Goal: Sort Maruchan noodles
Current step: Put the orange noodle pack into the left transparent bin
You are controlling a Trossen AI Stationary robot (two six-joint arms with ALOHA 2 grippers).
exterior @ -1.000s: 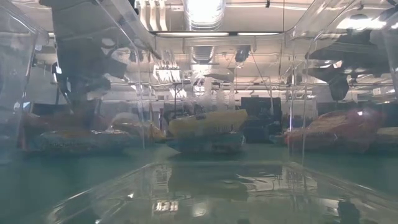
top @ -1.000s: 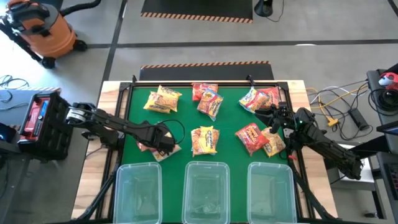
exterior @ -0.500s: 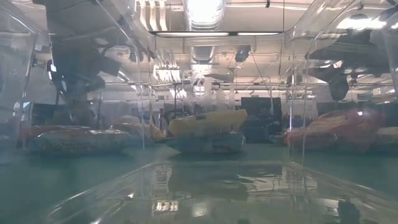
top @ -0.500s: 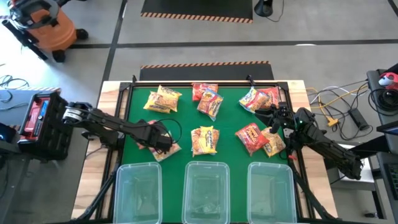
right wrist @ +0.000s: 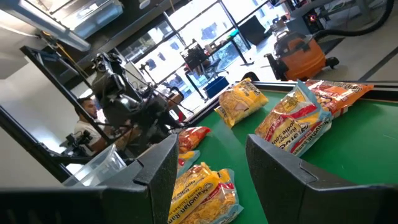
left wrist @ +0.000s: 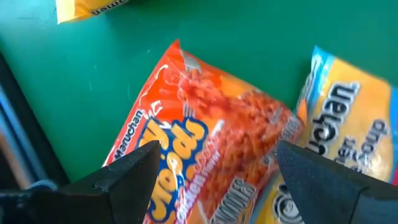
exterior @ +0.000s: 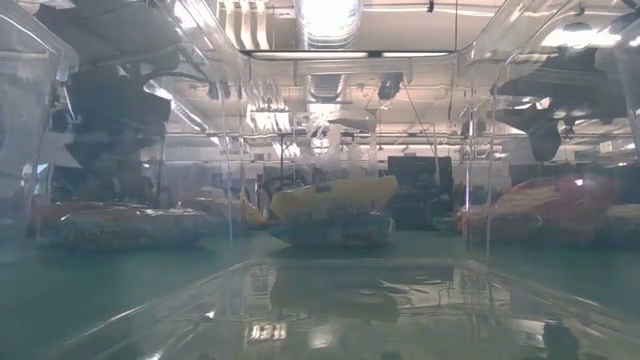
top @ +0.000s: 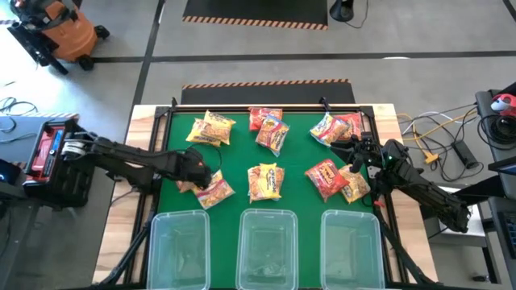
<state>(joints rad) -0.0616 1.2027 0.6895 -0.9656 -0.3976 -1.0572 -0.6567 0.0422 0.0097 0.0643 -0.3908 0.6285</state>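
Observation:
Several Maruchan noodles packets lie flat on the green mat [top: 298, 153]. At the near left, an orange packet [left wrist: 205, 143] and a yellow one [left wrist: 348, 118] overlap [top: 211, 192]. My left gripper [top: 201, 171] hangs open just above them, pointing steeply down, its fingers [left wrist: 130, 177] on either side of the orange packet without touching it. My right gripper [top: 355, 157] waits open and level at the table's right, near a red packet [top: 325, 176] and a yellow packet [top: 355, 185]. Nothing is between its fingers [right wrist: 155, 168].
Three clear plastic tubs [top: 181, 242] [top: 266, 242] [top: 352, 242] stand in a row along the near edge. More packets lie at the far left [top: 211, 129], far middle [top: 270, 127], middle [top: 266, 181] and far right [top: 334, 127]. Black rails [top: 165, 121] frame the mat.
My left gripper has drawn back toward the table's left edge and slightly toward the far edge, staying open. The packets at the near left, partly covered by it a second ago, now show more fully and lie where they were.

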